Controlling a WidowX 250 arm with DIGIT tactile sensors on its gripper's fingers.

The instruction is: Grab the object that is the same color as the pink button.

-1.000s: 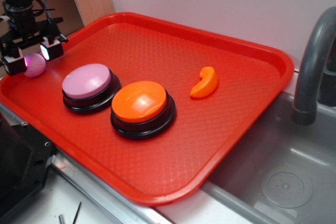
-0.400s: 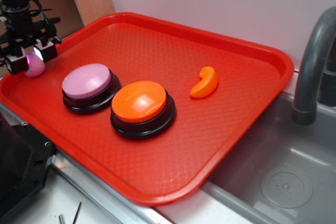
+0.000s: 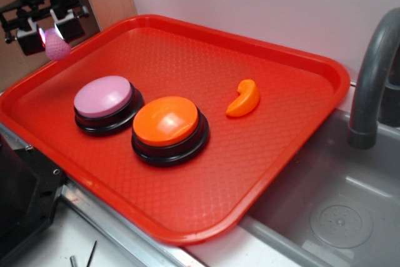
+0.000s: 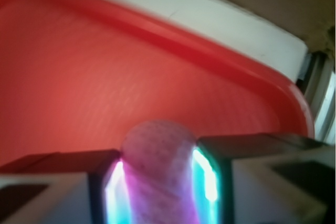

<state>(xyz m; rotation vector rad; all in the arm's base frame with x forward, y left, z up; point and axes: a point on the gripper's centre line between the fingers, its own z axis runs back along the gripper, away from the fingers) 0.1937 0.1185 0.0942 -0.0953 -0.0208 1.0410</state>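
The small pink knitted ball (image 3: 57, 48) hangs above the far left corner of the red tray (image 3: 269, 173), squeezed between the two lit pads of my gripper (image 3: 49, 37). In the wrist view the pink ball (image 4: 160, 150) fills the gap between the glowing fingers, with the gripper (image 4: 159, 182) shut on it and the tray floor below. The pink button (image 3: 104, 97), pale lilac dome on a black base, sits on the tray's left part, below and right of the gripper.
An orange-topped button (image 3: 166, 121) stands beside the pink one. An orange curved plastic piece (image 3: 244, 99) lies further right on the tray. A grey sink (image 3: 331, 217) and faucet (image 3: 372, 73) are at the right. A black block (image 3: 22, 198) sits at lower left.
The gripper closed on the pink ball and has lifted it up off the tray, rising and moving slightly right in the exterior view.
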